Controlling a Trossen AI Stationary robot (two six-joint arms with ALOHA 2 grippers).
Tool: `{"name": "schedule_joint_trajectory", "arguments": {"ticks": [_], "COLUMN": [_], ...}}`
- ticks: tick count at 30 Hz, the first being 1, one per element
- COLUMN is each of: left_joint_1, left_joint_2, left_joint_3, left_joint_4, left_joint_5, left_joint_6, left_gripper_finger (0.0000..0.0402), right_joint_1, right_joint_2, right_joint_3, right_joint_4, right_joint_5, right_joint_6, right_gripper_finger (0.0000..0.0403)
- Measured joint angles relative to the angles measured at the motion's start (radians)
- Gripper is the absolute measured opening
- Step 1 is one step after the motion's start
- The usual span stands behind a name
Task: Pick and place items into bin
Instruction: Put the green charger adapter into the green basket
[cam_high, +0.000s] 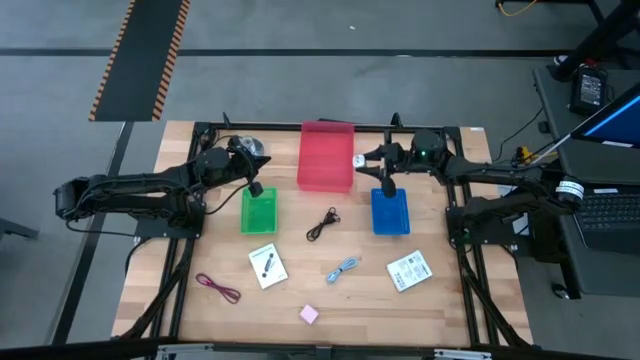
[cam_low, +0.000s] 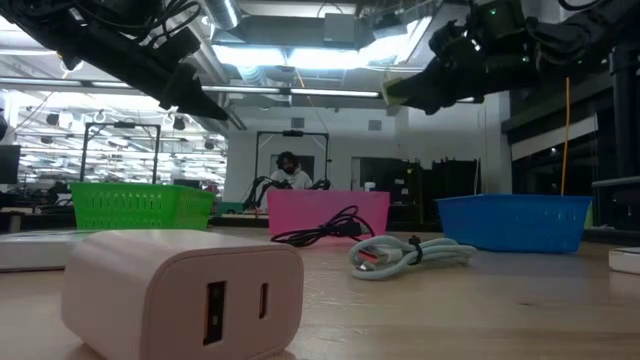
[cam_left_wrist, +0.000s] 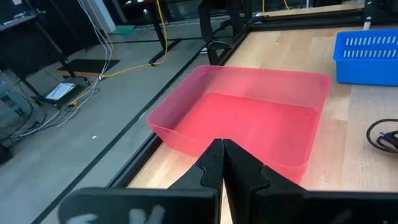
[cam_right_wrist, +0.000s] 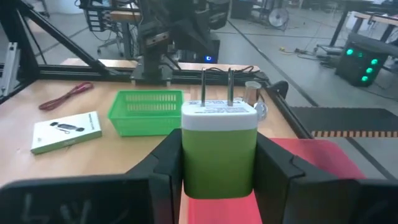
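Observation:
My right gripper (cam_high: 361, 160) hovers over the right rim of the pink bin (cam_high: 326, 155), shut on a small green cube (cam_right_wrist: 217, 162). The cube is a charger with a white cap and two prongs, and it also shows in the low view (cam_low: 395, 92). My left gripper (cam_high: 262, 160) is shut and empty, raised between the green bin (cam_high: 258, 210) and the pink bin, and points toward the pink bin (cam_left_wrist: 249, 118). Flat on the table lie a black cable (cam_high: 321, 223), a light blue cable (cam_high: 343, 268), a maroon cable (cam_high: 218, 288), two white cards (cam_high: 267, 265) (cam_high: 408, 271) and a pink cube (cam_high: 308, 313). My right gripper pinches the cube's green body (cam_right_wrist: 186, 165) between its two fingers (cam_right_wrist: 163, 171), one on each opposite side. The fingers come from the table's right, nearly level. The white cap (cam_right_wrist: 217, 115) and prongs point up. The cube is lifted clear above the pink bin's edge.
A blue bin (cam_high: 390, 212) stands right of the pink bin. A round silver disc (cam_high: 250, 148) lies near the far edge by the left arm. A person sits in the room beyond the table (cam_low: 288, 170). Bare wood shows between the bins and the loose items.

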Motion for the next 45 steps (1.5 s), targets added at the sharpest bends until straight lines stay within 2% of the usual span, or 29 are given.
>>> {"name": "schedule_joint_trajectory", "arguments": {"ticks": [8,13,17,20,25,28,33,40,45], "left_joint_1": [0.0,0.0,0.0,0.0,0.0,0.0,-0.001,-0.011,-0.057], "left_joint_2": [0.0,0.0,0.0,0.0,0.0,0.0,0.0,0.0,0.001], "left_joint_3": [0.0,0.0,0.0,0.0,0.0,0.0,0.0,0.0,0.0], "left_joint_4": [0.0,0.0,0.0,0.011,0.089,0.149,0.188,0.286,0.311], "left_joint_5": [0.0,0.0,0.015,0.102,0.308,0.362,0.365,0.365,0.366], "left_joint_6": [-0.012,-0.044,-0.039,-0.037,-0.036,-0.046,-0.069,-0.141,-0.14], "left_gripper_finger": [0.0004,0.0004,0.0004,0.0004,0.0004,0.0004,0.0004,0.0007,0.0049], "right_joint_1": [0.017,0.1,0.157,0.188,0.222,0.241,0.263,0.272,0.272], "right_joint_2": [0.0,0.001,0.002,0.002,0.002,0.002,0.002,0.021,0.05], "right_joint_3": [0.0,0.0,0.0,0.0,0.0,0.0,0.0,0.001,0.001], "right_joint_4": [-0.001,-0.001,0.003,0.005,0.015,0.047,0.058,0.059,0.11], "right_joint_5": [0.006,0.118,0.154,0.188,0.213,0.213,0.218,0.277,0.28], "right_joint_6": [0.067,0.089,0.066,0.068,0.074,0.077,0.066,0.06,0.052], "right_gripper_finger": [0.0122,0.0122,0.0122,0.0122,0.0122,0.0122,0.0122,0.0122,0.0122]}}
